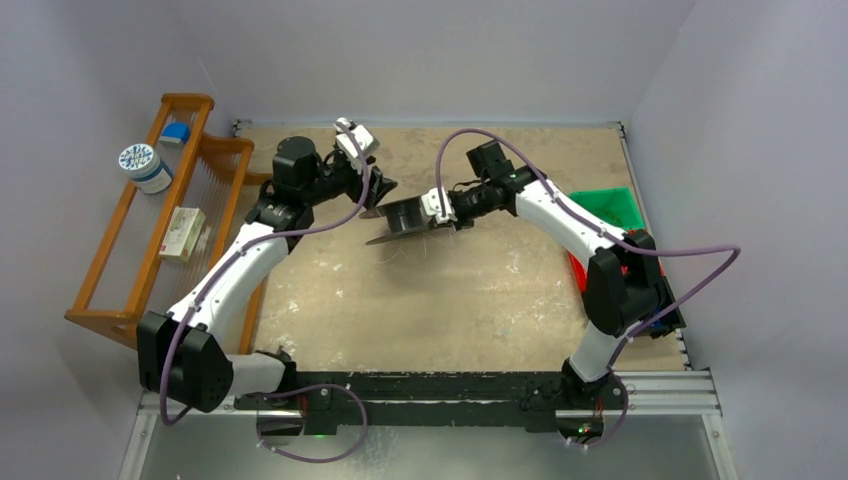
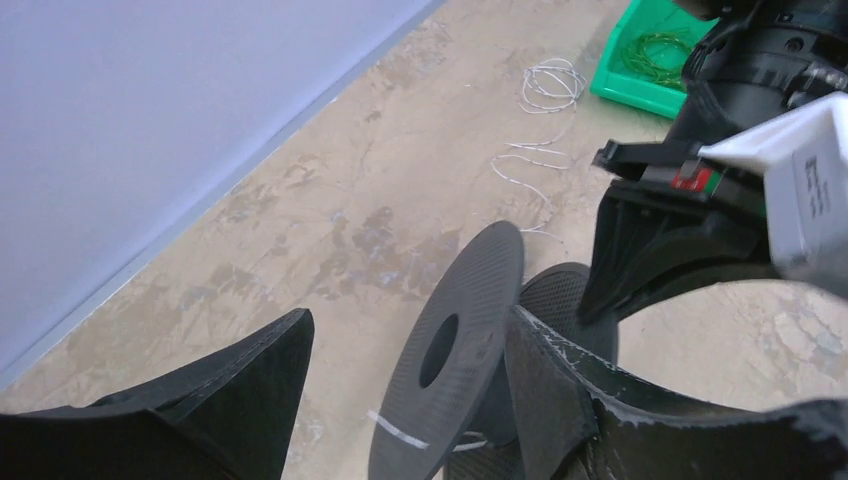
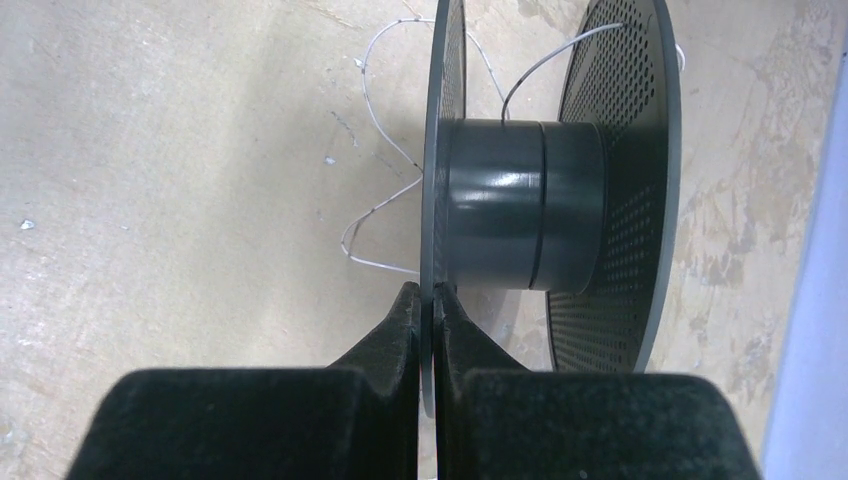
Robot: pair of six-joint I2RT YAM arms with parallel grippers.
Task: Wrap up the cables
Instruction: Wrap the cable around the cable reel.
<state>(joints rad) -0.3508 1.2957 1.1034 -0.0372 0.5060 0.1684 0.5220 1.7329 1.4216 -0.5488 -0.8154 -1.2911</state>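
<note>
Black spool (image 3: 520, 200), rim nipped by right pincer (image 3: 433, 310), cables (image 3: 347, 240) trailing

Left wrist view: spool (image 2: 455, 340) lower rim cut off at bottom edge, hub hidden behind left tool (image 2: 408, 318) finger; green bin (image 2: 655, 60) cropped at top. Cables (image 2: 548, 85) too thin to trace in top view.

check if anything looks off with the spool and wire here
Yes: the black spool, pinched by one flange in the right tool, has a bare hub. The thin whitish wire lies in loose loops on the table instead, with only one strand reaching the hub.
</note>
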